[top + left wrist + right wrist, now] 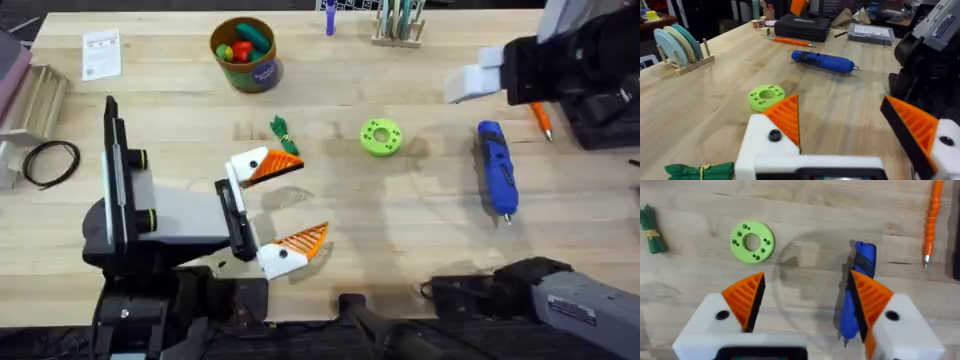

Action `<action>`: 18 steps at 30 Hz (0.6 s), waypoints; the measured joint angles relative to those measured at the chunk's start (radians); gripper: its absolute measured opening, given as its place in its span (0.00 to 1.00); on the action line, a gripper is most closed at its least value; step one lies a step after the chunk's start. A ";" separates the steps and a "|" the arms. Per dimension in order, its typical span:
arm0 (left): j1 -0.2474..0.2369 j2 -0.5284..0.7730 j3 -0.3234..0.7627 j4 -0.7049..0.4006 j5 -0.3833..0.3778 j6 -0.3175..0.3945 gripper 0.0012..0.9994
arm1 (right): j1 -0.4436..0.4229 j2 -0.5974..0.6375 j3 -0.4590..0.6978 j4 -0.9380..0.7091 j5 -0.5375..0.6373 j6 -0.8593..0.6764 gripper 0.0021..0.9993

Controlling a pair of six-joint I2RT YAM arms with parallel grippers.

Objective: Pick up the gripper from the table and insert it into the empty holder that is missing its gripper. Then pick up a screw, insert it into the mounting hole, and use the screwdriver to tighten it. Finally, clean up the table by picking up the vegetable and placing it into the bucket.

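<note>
My left gripper (290,205) lies open near the table's front. Both of its white holders (772,135) carry orange ribbed pads (785,117), so I see no empty holder; a loose gripper and a screw are out of view. The green leafy vegetable (283,133) lies just beyond the left fingers, also visible in the left wrist view (697,171) and the right wrist view (652,230). The blue screwdriver (497,167) lies at the right. My right gripper (807,300) hangs open above it, the screwdriver (860,295) beneath one finger. The bucket (245,52) stands at the back.
A lime-green disc (380,137) lies mid-table. A thin orange stick (541,120) lies right of the screwdriver, near a black case (802,27). A black cable loop (50,160) and a paper card (100,52) sit at the left. A rack of discs (677,47) stands at the back.
</note>
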 joint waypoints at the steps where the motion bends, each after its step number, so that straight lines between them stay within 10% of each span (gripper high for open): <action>1: 0.000 0.000 0.000 0.000 0.000 -0.003 0.96 | -0.006 0.000 0.000 -0.009 0.000 0.002 0.97; 7: 0.000 0.000 0.000 0.000 0.000 0.002 0.06 | -0.064 0.000 -0.001 -0.053 0.000 0.031 0.97; 18: 0.000 0.000 0.000 0.000 0.000 0.004 0.00 | -0.252 0.000 -0.083 -0.025 0.000 0.039 0.97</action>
